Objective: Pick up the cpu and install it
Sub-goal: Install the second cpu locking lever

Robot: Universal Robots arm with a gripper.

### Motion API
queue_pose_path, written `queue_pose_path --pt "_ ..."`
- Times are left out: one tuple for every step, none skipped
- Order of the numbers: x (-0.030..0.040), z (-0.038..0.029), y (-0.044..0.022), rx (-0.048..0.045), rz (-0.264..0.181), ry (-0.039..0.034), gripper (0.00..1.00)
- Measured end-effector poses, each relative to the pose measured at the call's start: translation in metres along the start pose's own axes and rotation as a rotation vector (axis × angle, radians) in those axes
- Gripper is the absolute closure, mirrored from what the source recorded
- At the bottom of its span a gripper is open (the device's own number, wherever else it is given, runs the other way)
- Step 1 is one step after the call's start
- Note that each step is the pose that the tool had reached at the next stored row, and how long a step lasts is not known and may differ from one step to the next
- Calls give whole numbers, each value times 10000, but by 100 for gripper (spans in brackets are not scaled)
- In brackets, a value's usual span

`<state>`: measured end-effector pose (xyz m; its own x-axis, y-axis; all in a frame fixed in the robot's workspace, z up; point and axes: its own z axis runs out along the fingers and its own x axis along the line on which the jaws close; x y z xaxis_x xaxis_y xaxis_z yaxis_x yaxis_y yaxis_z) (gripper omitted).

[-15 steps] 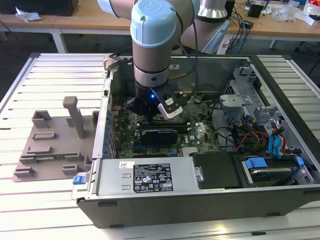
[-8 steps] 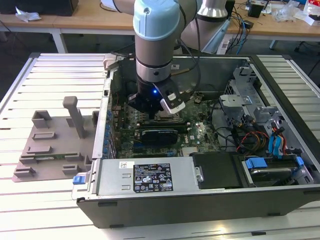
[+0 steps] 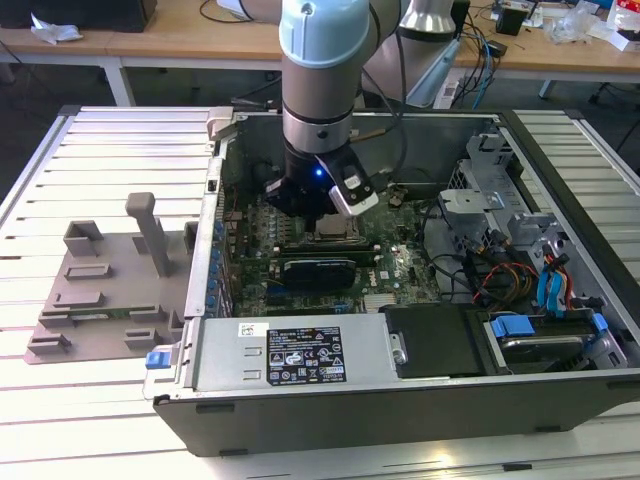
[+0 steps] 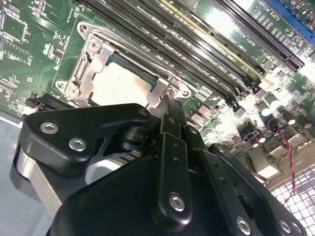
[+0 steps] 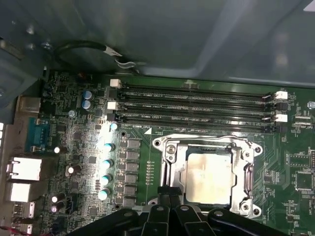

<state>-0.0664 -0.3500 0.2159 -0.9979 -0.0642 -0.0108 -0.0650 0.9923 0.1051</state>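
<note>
Cpu seated flat in metal-framed socket on green motherboard, lower centre-right of frame in first wrist view; same chip upper left of centre in second wrist view. Claw just above socket edge, black fingers drawn close together at tips, holding nothing visible. Memory slots beside socket. In exterior view, arm reaching down into open computer case, centre of frame; grey tray on slatted worktop at frame left.

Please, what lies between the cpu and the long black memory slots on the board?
In the first wrist view, the socket's metal frame edge and a narrow strip of green board lie between the cpu and the memory slots.
</note>
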Motion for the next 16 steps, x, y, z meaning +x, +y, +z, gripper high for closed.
queue_pose_path --pt "-5 -2 6 6 2 1 89" --pt "-10 -3 12 9 2 1 89" --pt "-13 -3 16 13 -1 1 89" --pt "-13 -3 19 13 -1 1 89" --pt "-13 -3 22 14 0 1 89" --pt "-13 -3 23 14 0 1 89" --pt "-13 -2 27 13 0 1 89" --pt "-13 -3 28 14 0 1 89" --pt "-13 -2 28 13 0 0 89" --pt "-13 -2 29 13 0 1 89" --pt "-13 -2 29 13 0 1 89" --pt "-14 -2 29 14 0 1 89" --pt "-14 -2 29 14 0 1 89" --pt "-14 -2 30 13 1 1 89" --pt "-14 -2 31 14 0 1 89" --pt "-14 -4 33 13 1 1 89"
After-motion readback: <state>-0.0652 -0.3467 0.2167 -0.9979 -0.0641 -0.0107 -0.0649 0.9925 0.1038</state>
